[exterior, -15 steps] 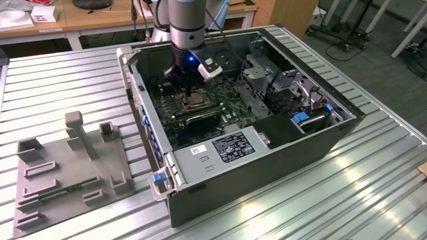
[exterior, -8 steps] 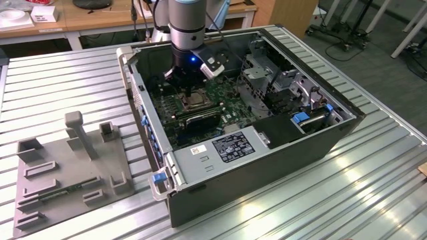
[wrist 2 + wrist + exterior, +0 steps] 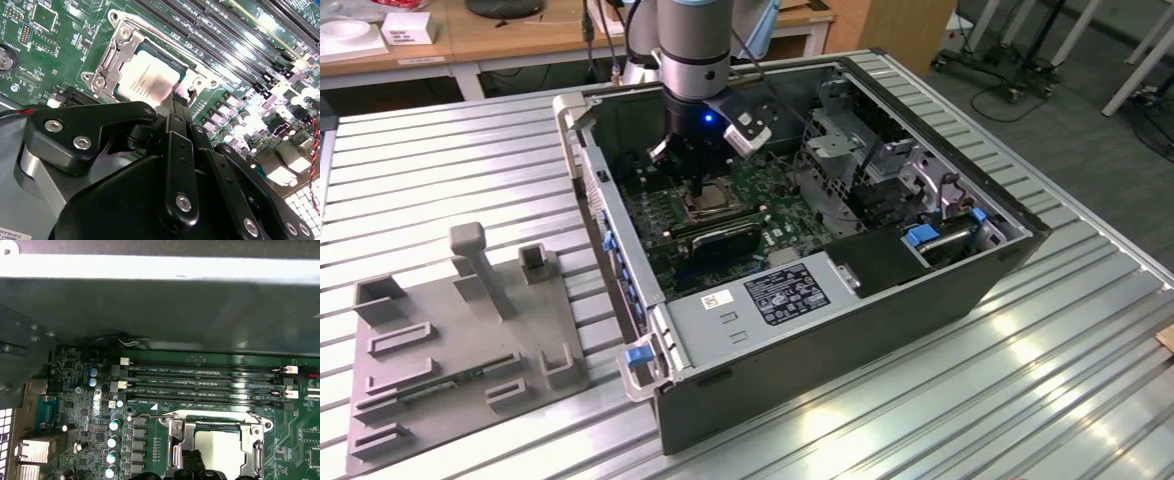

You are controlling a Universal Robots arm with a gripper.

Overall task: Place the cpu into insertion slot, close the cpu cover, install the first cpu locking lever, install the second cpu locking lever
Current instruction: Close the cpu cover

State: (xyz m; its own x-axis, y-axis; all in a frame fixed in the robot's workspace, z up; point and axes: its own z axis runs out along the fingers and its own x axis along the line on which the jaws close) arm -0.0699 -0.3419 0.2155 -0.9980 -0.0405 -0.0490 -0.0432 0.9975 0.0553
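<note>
**Gripper at the slot's edge, cpu seated**

Exterior view: your gripper [image 3: 708, 190] hangs straight down inside the case [image 3: 894, 320], right over the slot [image 3: 715, 208].

Second wrist view: its fingers are pinched together on nothing. The tip is at the cover [image 3: 107, 59] rim, and the cpu [image 3: 149, 80] lies flat in the slot just beyond it.

First wrist view: the cover frames the cpu [image 3: 220, 445], with the memory slots [image 3: 200, 385] alongside.

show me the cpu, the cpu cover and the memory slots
cpu [image 3: 150, 80], second wrist view, centre of its top
cpu cover [image 3: 111, 60], second wrist view, frame strip beside the cpu
memory slots [image 3: 200, 381], first wrist view, middle of one slot
</note>
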